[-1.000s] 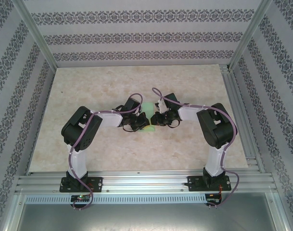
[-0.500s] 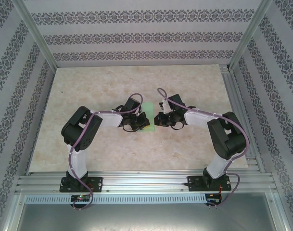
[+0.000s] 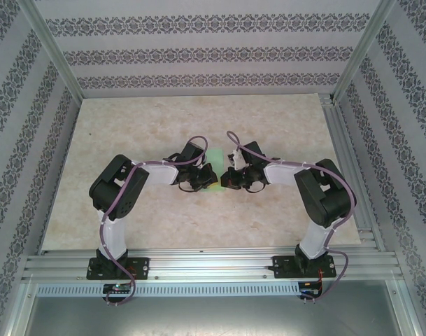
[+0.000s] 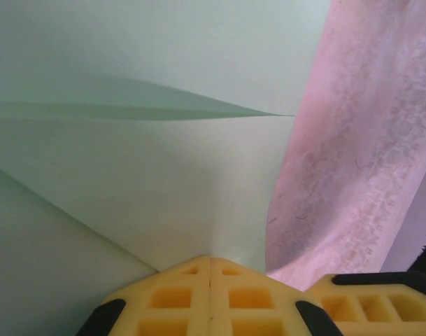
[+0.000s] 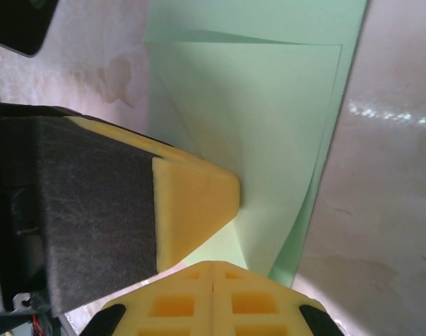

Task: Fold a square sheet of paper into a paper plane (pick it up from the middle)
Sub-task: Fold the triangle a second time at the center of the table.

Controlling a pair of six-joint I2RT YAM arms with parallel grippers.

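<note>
The left pincer (image 3: 202, 178) sits at the middle of the surface (image 3: 164, 119), its yellow tips pressed together on the near edge of the square sheet of paper (image 3: 215, 159). In its wrist view a folded flap runs out from the seam between the tips. The sheet lies between the two arms, partly folded, with one crease tapering to a point and slanted flaps lying over each other. It is not yet a dart. Just to its right, the right pincer (image 3: 230, 178) is also closed, and its tips appear to be just above the same near edge, almost touching the left one's finger.

I judge this to be mid-fold: the left pincer grips the sheet to draw a flap over or set the next crease. The next move calls for the left one to hold still, since pulling away could tear or skew the thin paper.

What stands in the way is mainly the pincers' closeness to each other. The patterned walls (image 3: 213, 56) and frame posts (image 3: 55, 59) stand well apart from the work.
</note>
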